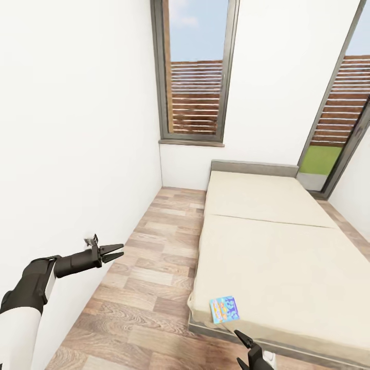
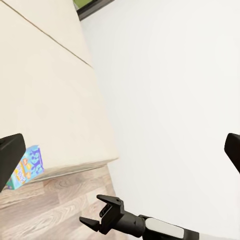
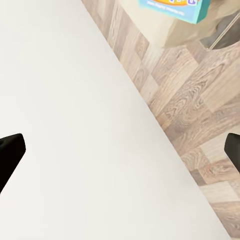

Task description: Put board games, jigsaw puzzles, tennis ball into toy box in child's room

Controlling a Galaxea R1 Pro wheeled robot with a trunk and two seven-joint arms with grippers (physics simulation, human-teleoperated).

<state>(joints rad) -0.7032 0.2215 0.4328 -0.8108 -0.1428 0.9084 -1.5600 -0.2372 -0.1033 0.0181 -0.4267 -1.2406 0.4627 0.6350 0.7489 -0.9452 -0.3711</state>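
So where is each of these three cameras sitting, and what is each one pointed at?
Head view: from the robot's head, down over the bed; left gripper and right gripper show.
Left wrist view: from the left arm, across the bed's corner at the wall; its dark fingertips and the right gripper show.
Right wrist view: from the right arm, at floor and wall.
All three share the board game.

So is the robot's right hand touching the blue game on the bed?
Apart. In the head view the right hand sits below the bed's corner, with a strip of bed edge between it and the blue game.
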